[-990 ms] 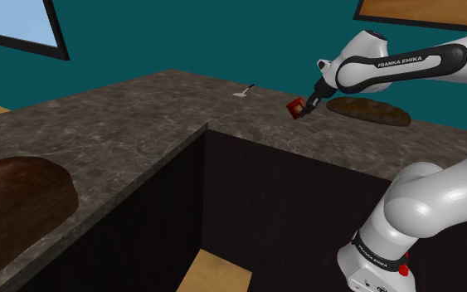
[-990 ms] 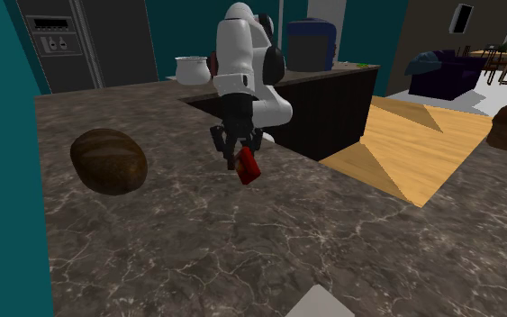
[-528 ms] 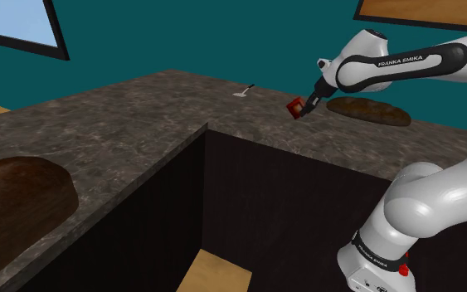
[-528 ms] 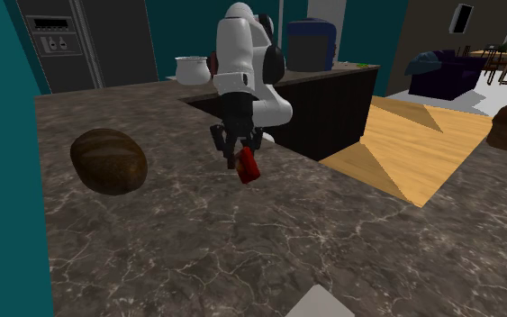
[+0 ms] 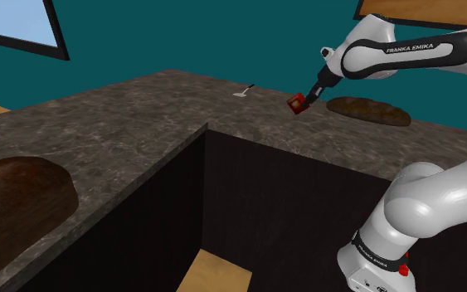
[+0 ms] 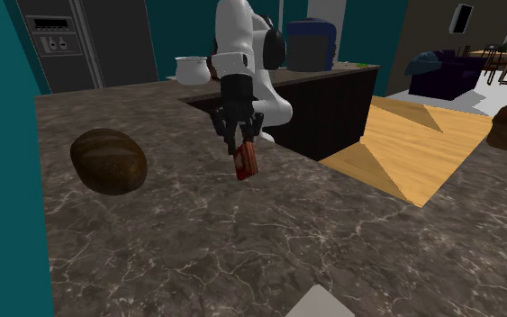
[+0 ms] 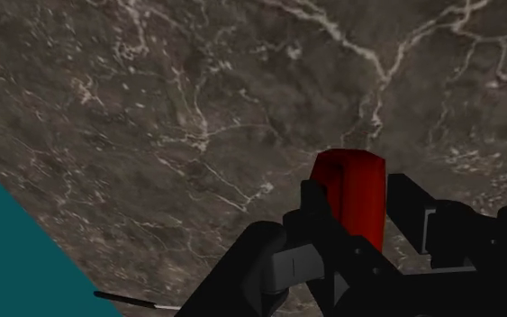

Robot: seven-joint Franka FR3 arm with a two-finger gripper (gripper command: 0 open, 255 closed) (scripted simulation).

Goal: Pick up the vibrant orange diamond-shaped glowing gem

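Note:
The gem is a small red-orange faceted block held in the air above the dark marble counter. My black gripper is shut on it, coming down from the white arm at the shoulder view's upper right. In the second exterior view the gem hangs under the gripper, clear of the counter. From the wrist camera, the red gem sits clasped between the two black fingers, with marble far below.
A long brown loaf lies behind the gripper, and a big round loaf sits at the shoulder view's lower left. A small grey utensil rests near the back wall. The counter drops into a dark gap. A white pot stands behind the arm.
The gripper has risen a little with the gem still clasped in it, so the gem hangs higher over the counter than before.

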